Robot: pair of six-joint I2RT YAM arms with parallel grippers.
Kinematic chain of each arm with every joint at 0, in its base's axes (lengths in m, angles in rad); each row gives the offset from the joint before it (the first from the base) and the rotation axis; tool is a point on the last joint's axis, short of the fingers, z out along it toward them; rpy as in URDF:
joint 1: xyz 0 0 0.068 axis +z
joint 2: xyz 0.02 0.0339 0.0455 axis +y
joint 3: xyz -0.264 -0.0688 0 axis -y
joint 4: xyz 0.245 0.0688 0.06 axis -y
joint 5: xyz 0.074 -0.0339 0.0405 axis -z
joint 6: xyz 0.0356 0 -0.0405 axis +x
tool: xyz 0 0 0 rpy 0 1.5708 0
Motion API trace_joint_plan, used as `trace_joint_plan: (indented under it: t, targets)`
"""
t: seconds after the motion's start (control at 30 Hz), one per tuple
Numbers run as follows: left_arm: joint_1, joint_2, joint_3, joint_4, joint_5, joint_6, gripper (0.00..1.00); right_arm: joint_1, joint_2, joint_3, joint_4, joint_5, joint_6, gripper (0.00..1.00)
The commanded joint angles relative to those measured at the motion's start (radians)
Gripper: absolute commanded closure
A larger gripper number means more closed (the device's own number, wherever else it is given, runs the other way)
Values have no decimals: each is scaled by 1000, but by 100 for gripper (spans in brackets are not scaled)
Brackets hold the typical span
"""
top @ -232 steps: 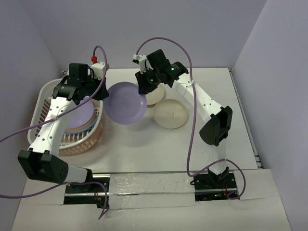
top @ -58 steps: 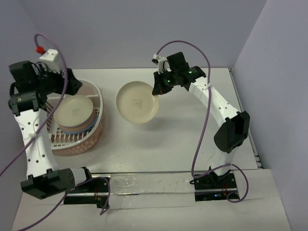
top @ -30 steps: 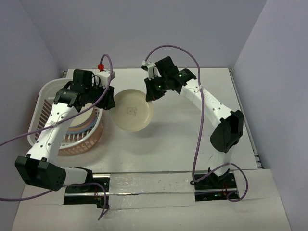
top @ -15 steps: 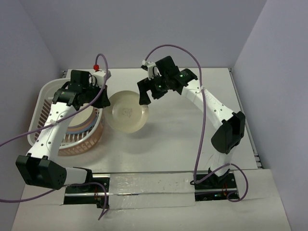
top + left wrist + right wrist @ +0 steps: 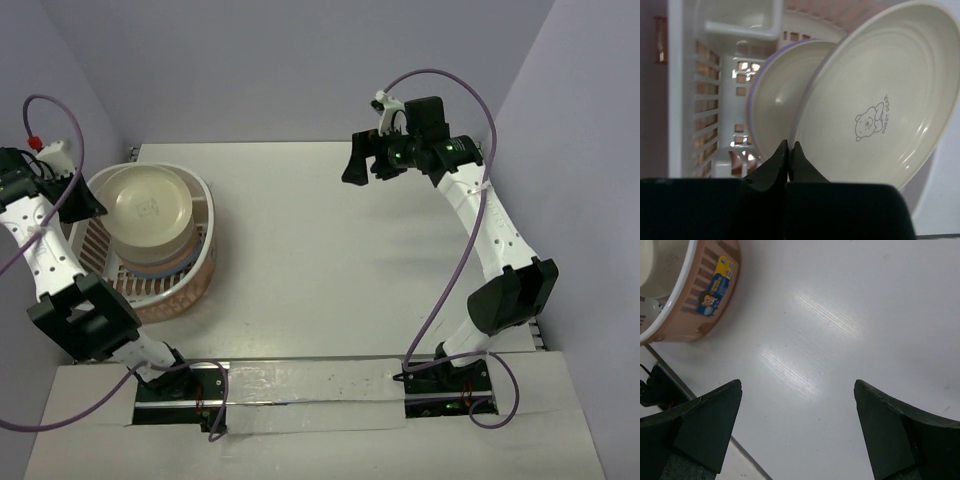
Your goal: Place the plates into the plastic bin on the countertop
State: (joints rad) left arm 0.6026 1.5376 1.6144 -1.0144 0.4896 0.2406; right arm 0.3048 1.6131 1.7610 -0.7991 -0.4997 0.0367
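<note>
Left arm (image 5: pixel 42 250): swung out to the far left, elbow low near its base, forearm rising steeply. Left gripper (image 5: pixel 789 150): fingers pressed tip to tip. Right arm (image 5: pixel 490 225): reaching high and forward, wrist turned leftward. Right gripper (image 5: pixel 796 390): fingers spread wide, angled downward.

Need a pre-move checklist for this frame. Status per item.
1. No plate left on the countertop: ok, none shows in the top view.
2. Cream plate inside the plastic bin, on top of the stack: not yet, still held above it.
3. Cream plate lying level: no; the left wrist view shows that it is held tilted above a lilac-rimmed plate.
4. Left claw shut and holding nothing: no, it grips the cream plate's rim.
5. Right claw open, holding nothing, over bare countertop: ok.
6. All ten plates in the bin: not yet, the cream plate is still held.
</note>
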Motion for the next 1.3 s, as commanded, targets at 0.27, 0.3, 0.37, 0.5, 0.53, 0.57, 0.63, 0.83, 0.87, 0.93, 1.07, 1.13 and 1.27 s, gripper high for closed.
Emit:
trace_joint_plan:
  t: [0.27,0.3,0.37,0.5,0.53,0.57,0.63,0.83,0.87,0.93,1.07,1.13,1.27]
  targets:
    - [35,164,46,3,20,37,58,-50,-51,-72,35,-25,-11,0]
    - [35,161,51,1,24,39,49,-54,-51,-72,35,-20,-12,0]
    - [20,144,70,4,19,39,22,-70,-51,-72,34,-16,-11,0]
    - [-80,80,130,47,-69,2,1,-114,-62,-74,36,-3,-3,0]
    - [-111,68,140,61,-109,-17,1,-130,-66,-76,38,0,-2,0]
    - [-153,47,142,80,-151,-33,1,-144,-71,-77,40,10,-4,0]
    - [-320,17,145,123,-220,-73,1,-174,-97,-86,45,52,-9,0]
    - [-603,-12,86,289,-177,-264,1,-224,-195,-157,87,166,-26,0]
    - [-647,-15,54,320,-192,-288,1,-225,-209,-177,94,181,-24,0]
    - [-726,-20,32,382,-250,-306,1,-225,-234,-193,107,190,-24,0]
    - [-817,-8,31,399,-364,-291,1,-224,-283,-246,142,201,-18,0]
    - [-820,-1,40,390,-361,-293,1,-224,-300,-280,159,208,-14,0]
    - [-825,-26,8,412,-377,-285,1,-225,-318,-311,179,214,-9,0]
